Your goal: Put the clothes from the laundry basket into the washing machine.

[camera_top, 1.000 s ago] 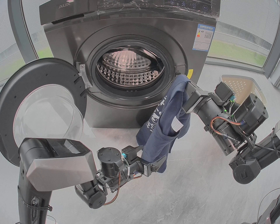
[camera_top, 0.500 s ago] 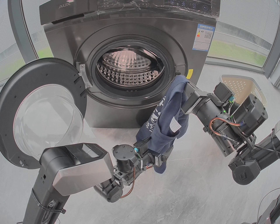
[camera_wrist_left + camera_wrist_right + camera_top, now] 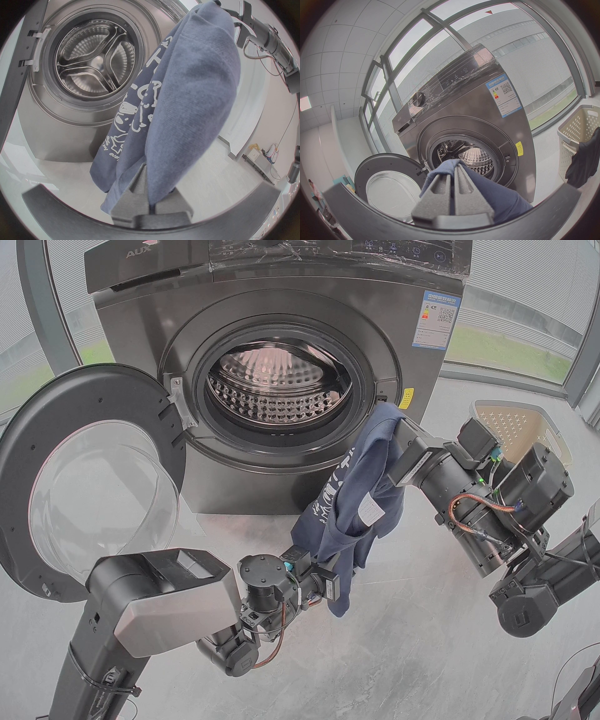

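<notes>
The navy garment (image 3: 359,490) is held in the air in front of the washing machine (image 3: 375,321), a little below and to the right of the open round port, and it is not yet inside. It is made of a soft, slightly fuzzy knitted cloth, folded into long hanging pleats, with a white line print on one side and a small white label sewn on the other. Its upper edge is pinched by the right claw (image 3: 453,170), whose two grey wedge-shaped fingers are pressed together on the cloth. Its lower edge is gripped by the left claw (image 3: 337,577), which is closed on the fabric near the floor (image 3: 406,646), a pale surface with a marbled stone look.

The machine is a dark grey metal box with a brushed finish. The drum (image 3: 278,387) is of shiny steel, covered with small embossed holes and raised ribs. The round door (image 3: 81,446) is swung fully open to the left, and a clear bowl-shaped window is set in its black ring.

The laundry basket (image 3: 575,125), of cream perforated plastic, is seen to the right of the machine, and a dark cloth (image 3: 584,162) is draped over its rim
</notes>
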